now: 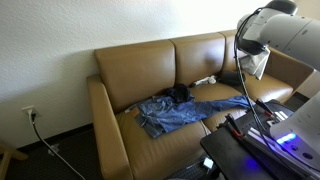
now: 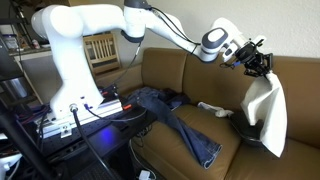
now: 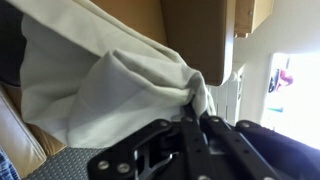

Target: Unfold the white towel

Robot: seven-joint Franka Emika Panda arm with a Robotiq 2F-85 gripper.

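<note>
The white towel (image 2: pixel 268 112) hangs from my gripper (image 2: pixel 256 62) above the right end of the brown couch, its lower end reaching the seat. In an exterior view the towel (image 1: pixel 259 63) shows small by the couch's backrest under the arm. In the wrist view the towel (image 3: pixel 100 90) fills the left half, bunched and pinched between my closed fingers (image 3: pixel 193 112). The gripper is shut on a top edge of the towel.
A pair of blue jeans (image 1: pixel 180 112) lies spread on the couch seat (image 2: pixel 185 125), with a dark item (image 1: pixel 180 94) near the backrest. A small white object (image 2: pixel 208 107) lies on the seat. A black table with electronics (image 2: pixel 85 108) stands before the couch.
</note>
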